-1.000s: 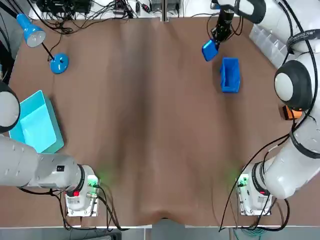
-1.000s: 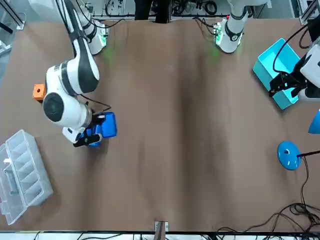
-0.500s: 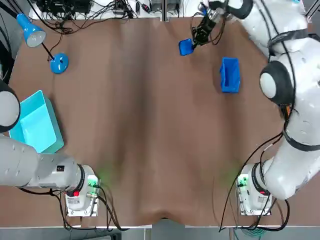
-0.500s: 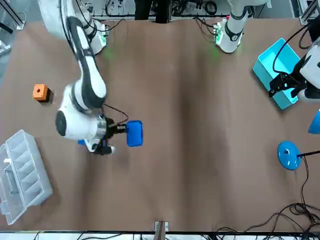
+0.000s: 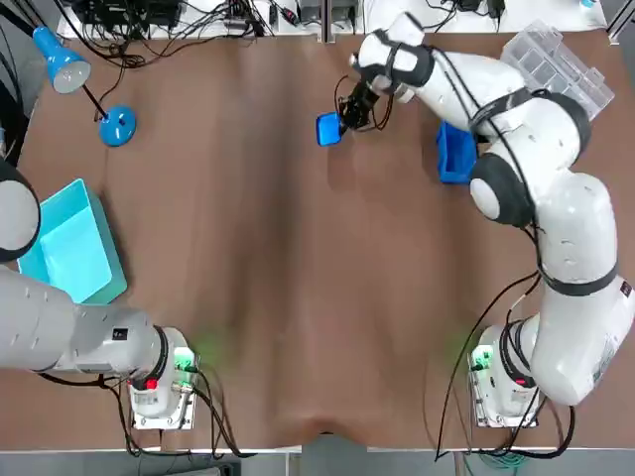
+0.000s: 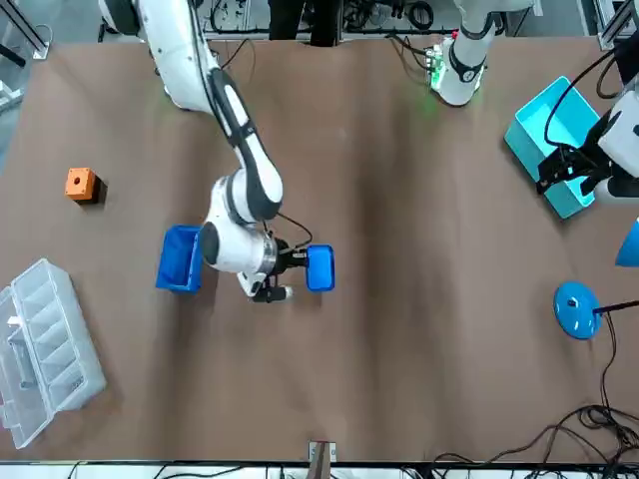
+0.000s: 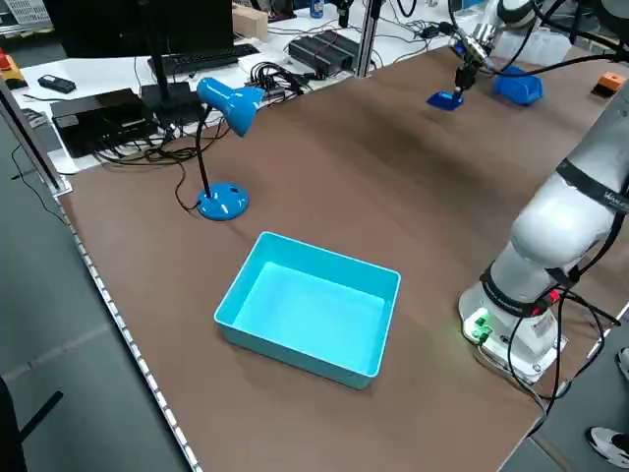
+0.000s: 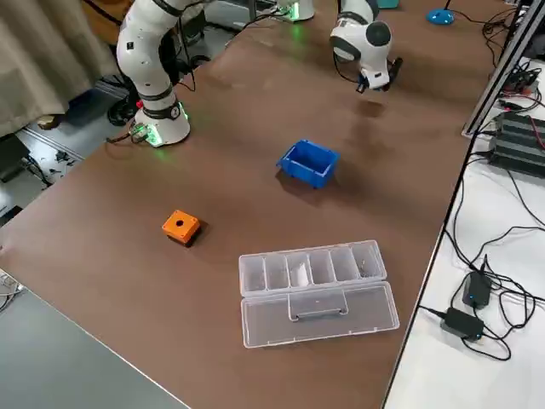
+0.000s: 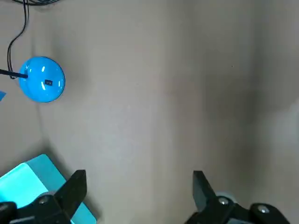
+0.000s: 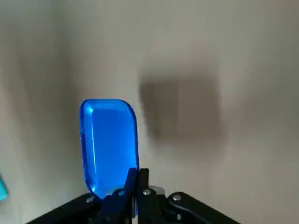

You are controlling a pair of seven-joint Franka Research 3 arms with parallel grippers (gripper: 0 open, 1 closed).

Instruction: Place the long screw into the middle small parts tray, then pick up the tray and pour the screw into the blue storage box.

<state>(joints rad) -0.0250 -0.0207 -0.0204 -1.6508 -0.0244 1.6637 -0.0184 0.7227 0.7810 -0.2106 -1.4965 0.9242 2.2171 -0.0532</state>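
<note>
Above the far middle of the counter (image 5: pixel 278 258), the right end effector (image 5: pixel 347 117) is clamped on one short rim of the small blue tray (image 5: pixel 328 129).
The tray looks like light, stiff, slick plastic, so a level edge pinch probably suits it; no screw shows inside. The right arm stretches far forward, with the blue storage box (image 5: pixel 454 151) to the tray's right. The left end effector (image 9: pixel 138 182) hangs spread by the teal bin (image 5: pixel 69 243).

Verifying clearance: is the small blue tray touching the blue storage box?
Apart. Top view: bare table separates the small blue tray, in the right tool, from the blue storage box.
</note>
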